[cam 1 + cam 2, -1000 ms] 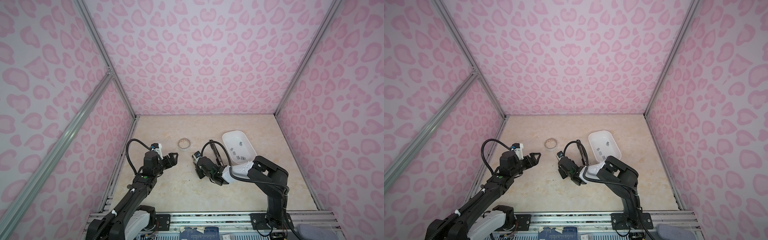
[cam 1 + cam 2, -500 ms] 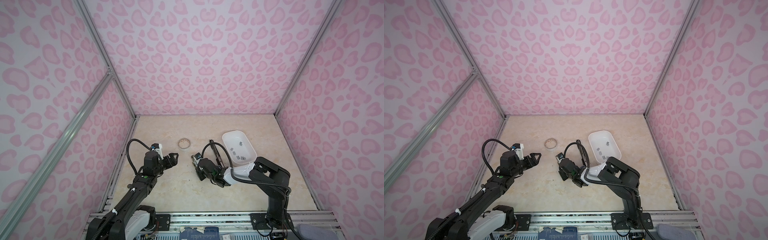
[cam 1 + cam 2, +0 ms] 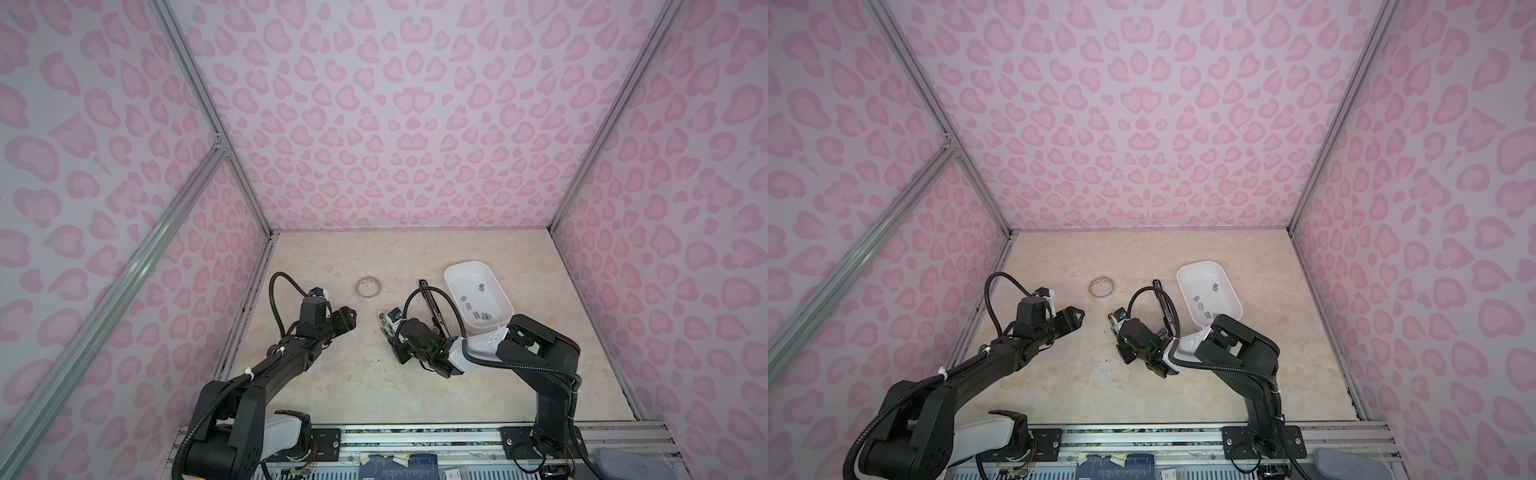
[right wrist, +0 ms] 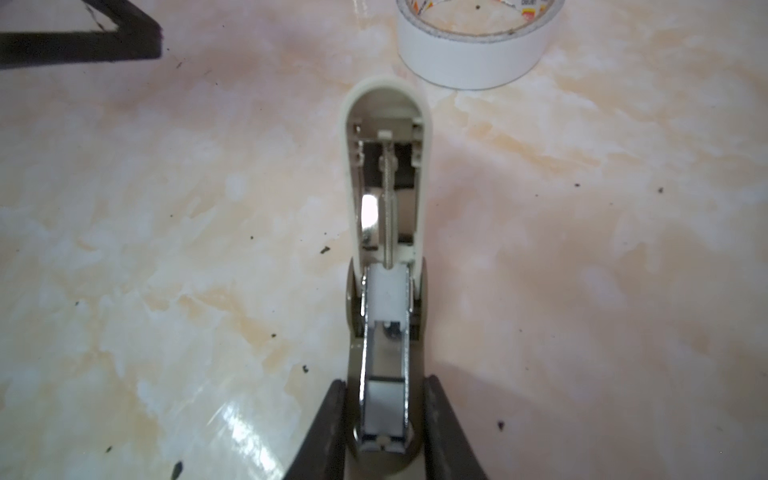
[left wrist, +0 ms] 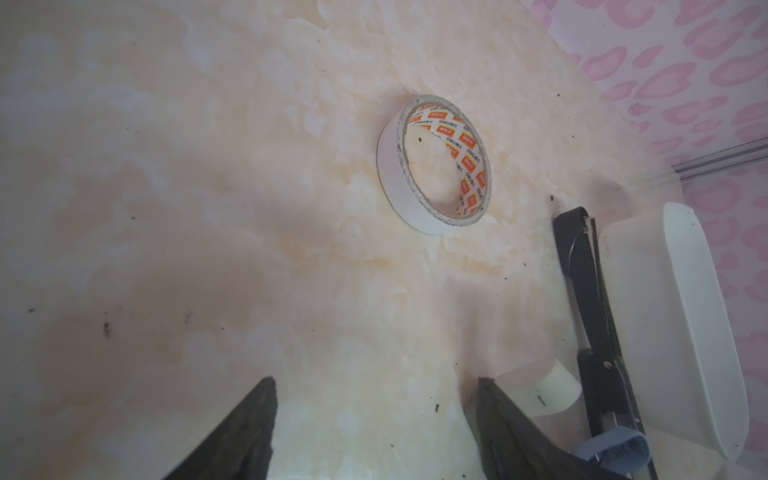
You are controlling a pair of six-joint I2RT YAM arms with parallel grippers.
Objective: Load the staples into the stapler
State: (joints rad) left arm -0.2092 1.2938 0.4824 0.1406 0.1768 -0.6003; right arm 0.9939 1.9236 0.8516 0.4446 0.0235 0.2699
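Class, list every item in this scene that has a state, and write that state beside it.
small stapler: lid swung open, magazine exposed
right gripper: shut on small stapler
left gripper: open, empty
staples: loose in the white tray
black stapler: lying on the table beside the tray
tape roll: lying flat on the table
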